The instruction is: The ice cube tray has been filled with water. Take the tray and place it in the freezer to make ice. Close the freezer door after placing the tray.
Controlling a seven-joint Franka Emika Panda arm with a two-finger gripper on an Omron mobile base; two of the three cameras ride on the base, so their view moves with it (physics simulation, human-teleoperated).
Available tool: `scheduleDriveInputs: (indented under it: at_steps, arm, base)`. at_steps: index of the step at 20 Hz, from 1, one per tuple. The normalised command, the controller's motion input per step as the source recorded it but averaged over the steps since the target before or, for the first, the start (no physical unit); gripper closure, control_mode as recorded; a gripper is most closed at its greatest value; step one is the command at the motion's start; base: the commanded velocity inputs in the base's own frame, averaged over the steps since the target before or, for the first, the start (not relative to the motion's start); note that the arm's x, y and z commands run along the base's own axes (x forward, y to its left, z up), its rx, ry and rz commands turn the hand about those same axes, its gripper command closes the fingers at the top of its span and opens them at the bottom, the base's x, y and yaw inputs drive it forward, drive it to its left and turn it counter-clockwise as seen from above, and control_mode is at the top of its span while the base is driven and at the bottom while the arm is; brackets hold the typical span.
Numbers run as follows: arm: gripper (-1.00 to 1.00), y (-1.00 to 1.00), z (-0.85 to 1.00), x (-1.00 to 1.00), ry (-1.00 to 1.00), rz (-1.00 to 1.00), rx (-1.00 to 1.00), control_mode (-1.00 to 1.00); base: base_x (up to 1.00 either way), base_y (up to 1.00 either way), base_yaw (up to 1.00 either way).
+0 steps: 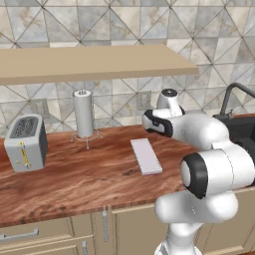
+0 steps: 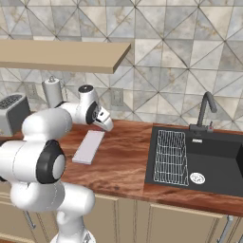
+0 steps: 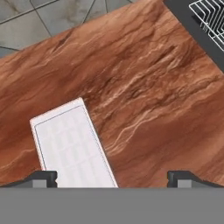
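White arm's two-finger gripper [image 3: 112, 178] with jaws spread wide and holding nothing, poised above the reddish-brown wooden counter [image 1: 74, 179], pale lavender-white flat rectangular ice cube tray [image 1: 146, 156] lying flat just below it, silver toaster [image 1: 26, 142] far left, black sink [image 2: 216, 161] to the right.

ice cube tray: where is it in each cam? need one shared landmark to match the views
Left base view: ice cube tray lies flat on the wooden counter, centre, right of the toaster.
Right base view: left of centre, between arm and sink.
Hand view: lower left, between the open gripper fingertips, nearer the left one.
Shared landmark: the black sink.
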Motion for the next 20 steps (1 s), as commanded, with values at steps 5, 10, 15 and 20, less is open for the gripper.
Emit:
scheduleDriveInputs:
  at_steps: [5, 10, 15, 20]
  arm:
    - [-1.00, 0.00, -0.32, 0.42, 0.00, 0.00, 0.03, -1.00]
    - [-1.00, 0.00, -0.27, 0.45, 0.01, 0.00, 0.00, -1.00]
    - [-1.00, 0.00, -0.27, 0.42, 0.04, 0.00, 0.00, -1.00]
    - [-1.00, 0.00, -0.33, 0.33, 0.04, 0.00, 0.00, -1.00]
  base:
    - [0.00, 0.00, 0.00]
    - [0.00, 0.00, 0.00]
    - [0.00, 0.00, 0.00]
    - [0.00, 0.00, 0.00]
